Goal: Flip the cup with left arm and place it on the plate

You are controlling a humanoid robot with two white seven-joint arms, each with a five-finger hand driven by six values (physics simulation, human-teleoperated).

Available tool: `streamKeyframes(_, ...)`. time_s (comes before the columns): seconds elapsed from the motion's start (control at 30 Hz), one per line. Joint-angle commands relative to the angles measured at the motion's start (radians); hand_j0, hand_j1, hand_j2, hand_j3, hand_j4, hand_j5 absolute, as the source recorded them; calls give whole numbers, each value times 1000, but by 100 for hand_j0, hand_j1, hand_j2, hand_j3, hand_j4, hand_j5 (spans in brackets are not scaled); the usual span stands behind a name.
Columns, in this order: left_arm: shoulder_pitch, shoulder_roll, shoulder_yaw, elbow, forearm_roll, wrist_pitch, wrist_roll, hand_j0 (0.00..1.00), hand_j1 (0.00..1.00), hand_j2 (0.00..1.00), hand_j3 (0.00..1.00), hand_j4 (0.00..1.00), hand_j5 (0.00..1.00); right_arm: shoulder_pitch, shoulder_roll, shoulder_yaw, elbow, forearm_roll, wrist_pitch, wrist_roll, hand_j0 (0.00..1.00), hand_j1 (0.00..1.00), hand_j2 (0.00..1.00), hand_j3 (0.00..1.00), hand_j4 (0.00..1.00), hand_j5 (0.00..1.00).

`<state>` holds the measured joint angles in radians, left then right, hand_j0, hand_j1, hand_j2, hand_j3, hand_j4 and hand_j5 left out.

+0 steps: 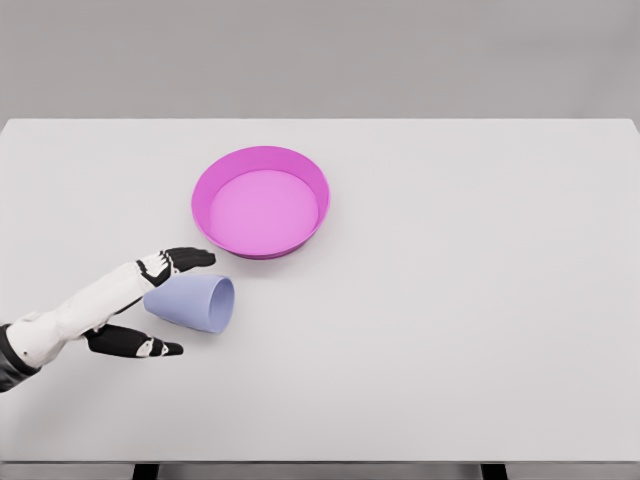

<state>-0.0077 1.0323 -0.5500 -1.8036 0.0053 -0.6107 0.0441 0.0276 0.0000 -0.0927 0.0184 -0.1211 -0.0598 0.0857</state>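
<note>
Cup (pixel 192 302) on its side on desk (pixel 480 330), mouth toward right, near plate (pixel 261 201). Left robot hand (pixel 150 305) spread around its base, not yet closed. Step, as judged: approach to grasp. Next: close fingers, lift, turn upright, set on plate
</note>
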Motion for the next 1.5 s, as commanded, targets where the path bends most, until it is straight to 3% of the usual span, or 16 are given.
streamKeyframes(0.0,0,-1,-2,0,5,0,0,100,100,100,100,100,100,0,0,1,0,0,0,0,100,100,100,100,100,100)
streamKeyframes(0.57,-17,6,-4,1,8,0,-38,100,100,100,100,100,100,0,0,1,0,0,0,0,100,100,100,100,100,100)
streamKeyframes(0.8,-9,282,-13,1,44,0,-30,100,100,100,100,100,100,0,0,1,0,0,0,0,100,100,100,100,100,100)
streamKeyframes(0.9,-8,448,-67,1,85,0,28,100,100,100,100,100,100,0,0,-1,0,0,0,0,100,100,100,100,100,100)
streamKeyframes(1.07,18,575,-73,0,122,0,92,100,100,100,100,100,100,0,0,1,0,0,0,0,100,100,100,100,100,100)
streamKeyframes(1.47,14,585,-61,-5,153,5,125,100,100,100,100,100,100,0,0,1,0,0,0,0,100,100,100,100,100,100)
